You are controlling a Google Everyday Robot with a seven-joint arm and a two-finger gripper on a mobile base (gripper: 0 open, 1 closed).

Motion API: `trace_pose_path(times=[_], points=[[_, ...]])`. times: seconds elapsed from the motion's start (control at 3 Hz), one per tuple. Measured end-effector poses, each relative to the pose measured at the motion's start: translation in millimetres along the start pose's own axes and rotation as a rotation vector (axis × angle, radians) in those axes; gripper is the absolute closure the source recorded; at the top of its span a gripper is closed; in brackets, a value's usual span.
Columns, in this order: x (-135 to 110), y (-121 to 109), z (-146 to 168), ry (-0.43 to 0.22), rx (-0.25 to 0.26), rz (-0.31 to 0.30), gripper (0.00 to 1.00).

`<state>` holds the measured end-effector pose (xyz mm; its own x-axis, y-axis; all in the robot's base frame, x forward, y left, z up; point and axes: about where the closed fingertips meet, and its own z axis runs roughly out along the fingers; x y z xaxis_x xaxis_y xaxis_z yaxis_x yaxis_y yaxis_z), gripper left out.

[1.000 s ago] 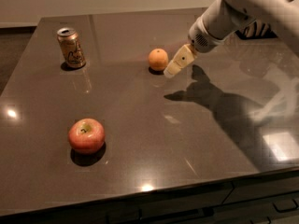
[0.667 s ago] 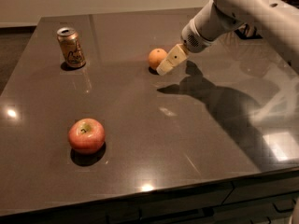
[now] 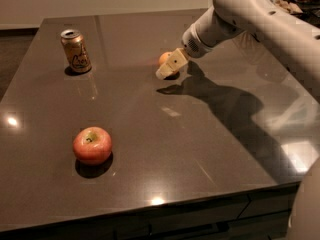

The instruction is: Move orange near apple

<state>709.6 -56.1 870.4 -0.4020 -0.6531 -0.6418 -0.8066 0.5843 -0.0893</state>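
Observation:
The orange (image 3: pixel 164 58) sits on the dark table (image 3: pixel 200 149) at the middle back, mostly hidden behind my gripper. My gripper (image 3: pixel 169 67) with cream fingers hangs right in front of and over the orange, reaching in from the upper right on the white arm. The red-pink apple (image 3: pixel 92 145) with its yellow-green stem patch lies at the front left, far from the orange.
A gold drink can (image 3: pixel 75 50) stands upright at the back left. The table's front edge runs along the bottom. My white arm (image 3: pixel 260 19) crosses the upper right and casts a shadow over the right half.
My gripper has moved left and down toward the orange and now covers most of it. The apple and can have not moved.

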Motion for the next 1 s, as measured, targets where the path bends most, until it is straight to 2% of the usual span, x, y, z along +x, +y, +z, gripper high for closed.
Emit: trace_pose_path(times=[0.33,0.67,1.0], points=[[-4.0,3.0,7.9,-0.005,-0.012,-0.007,0.00],[-4.7,5.8,12.4,-0.005,-0.035,-0.011,0.17],[-7.1,12.4,12.0,-0.009,-0.059,-0.026,0.41]])
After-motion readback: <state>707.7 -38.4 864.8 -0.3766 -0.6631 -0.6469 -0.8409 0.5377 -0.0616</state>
